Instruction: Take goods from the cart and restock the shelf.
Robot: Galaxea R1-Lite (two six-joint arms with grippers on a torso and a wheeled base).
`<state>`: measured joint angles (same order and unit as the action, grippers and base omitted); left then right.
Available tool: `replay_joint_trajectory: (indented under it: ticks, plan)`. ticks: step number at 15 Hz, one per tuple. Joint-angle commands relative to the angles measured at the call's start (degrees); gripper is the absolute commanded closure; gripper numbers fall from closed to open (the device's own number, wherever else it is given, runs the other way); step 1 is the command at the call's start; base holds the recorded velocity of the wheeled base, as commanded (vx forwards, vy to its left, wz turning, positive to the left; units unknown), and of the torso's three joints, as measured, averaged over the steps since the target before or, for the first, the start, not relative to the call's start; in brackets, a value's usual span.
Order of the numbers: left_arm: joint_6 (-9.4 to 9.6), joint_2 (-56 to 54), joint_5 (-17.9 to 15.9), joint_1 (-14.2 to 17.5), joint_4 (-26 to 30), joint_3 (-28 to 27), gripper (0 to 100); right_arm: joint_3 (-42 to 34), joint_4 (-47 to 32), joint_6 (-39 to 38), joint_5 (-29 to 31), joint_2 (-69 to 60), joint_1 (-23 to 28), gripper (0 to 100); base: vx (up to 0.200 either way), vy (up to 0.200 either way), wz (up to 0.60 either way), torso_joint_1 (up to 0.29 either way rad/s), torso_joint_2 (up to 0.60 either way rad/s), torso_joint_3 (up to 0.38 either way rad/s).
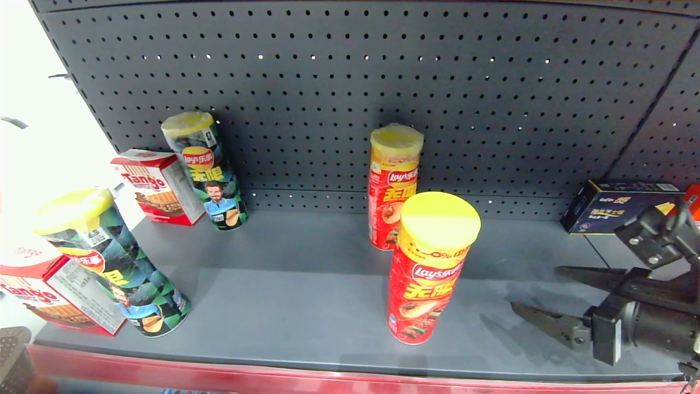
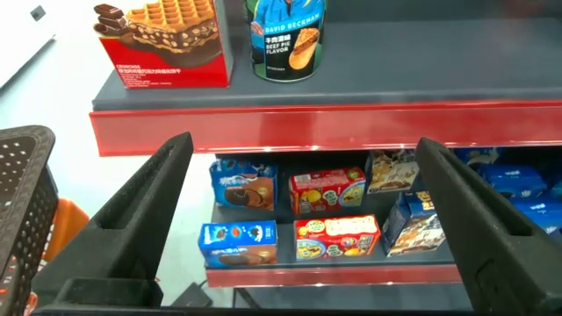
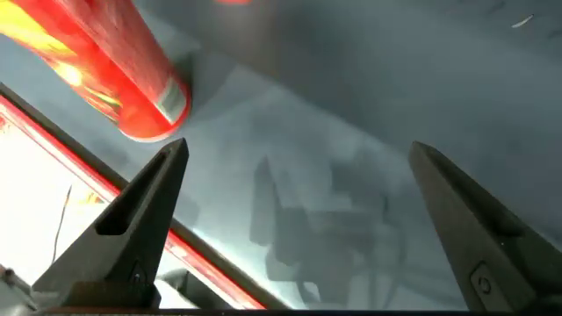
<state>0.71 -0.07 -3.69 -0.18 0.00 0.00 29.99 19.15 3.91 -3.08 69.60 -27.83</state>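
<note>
Grey shelf [image 1: 306,306]: red lip along the front, pegboard at the back; everything below sits on it
Red cans: two, both standing near the middle; front can [image 1: 432,268] is close to the lip; back can [image 1: 394,186] is just behind it, up by the pegboard
Green cans: one [image 1: 205,169] at the back left; the other [image 1: 109,262] at the front left; both standing
Wafer boxes: one [image 1: 158,186] just beside the back green can; one [image 1: 49,295] at the front-left corner, right by the front green can
Blue box [image 1: 618,207]: far right, at the back
Right pincer [image 1: 552,298]: spread wide, nothing in it; low over the shelf, right of the front can and clear of it; its wrist view has that can's base [image 3: 132,79] off to one finger's side
Left pincer [image 2: 305,147]: also spread and empty; out in front of the shelf, lower than the red lip, facing lower shelves of snack boxes [image 2: 329,215]
Basket [image 2: 22,202]: black mesh, off to one side of the left pincer
</note>
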Motion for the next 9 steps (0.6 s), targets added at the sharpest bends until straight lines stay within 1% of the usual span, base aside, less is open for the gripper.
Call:
replay_joint_trajectory:
  ticks: [1, 2, 3, 5, 9]
  plan:
    - [0.0, 0.1, 0.0, 0.0, 0.0, 0.0, 0, 2.1, 0.7, 0.0, 0.1, 6.1, -0.6, 0, 0.0, 0.0, 0.0, 0.0, 0.0, 0.0]
    - [-0.09, 0.1, 0.0, 0.0, 0.0, 0.0, 0, 3.0, 1.2, 0.0, 0.4, 7.1, -1.3, 0, 0.0, 0.0, 0.0, 0.0, 0.0, 0.0]
    - [0.0, 0.1, 0.0, 0.0, 0.0, 0.0, 0, 4.5, 1.9, 0.0, 2.6, 9.2, -2.8, 0, 0.0, 0.0, 0.0, 0.0, 0.0, 0.0]
    - [0.0, 0.1, 0.0, 0.0, 0.0, 0.0, 0, 5.5, 1.9, 0.0, 3.4, 11.0, -4.9, 0, 0.0, 0.0, 0.0, 0.0, 0.0, 0.0]
    - [0.0, 0.1, -0.1, 0.0, 0.0, 0.0, 0, 8.5, 1.9, 0.0, 3.7, 14.6, -5.8, 0, 0.0, 0.0, 0.0, 0.0, 0.0, 0.0]
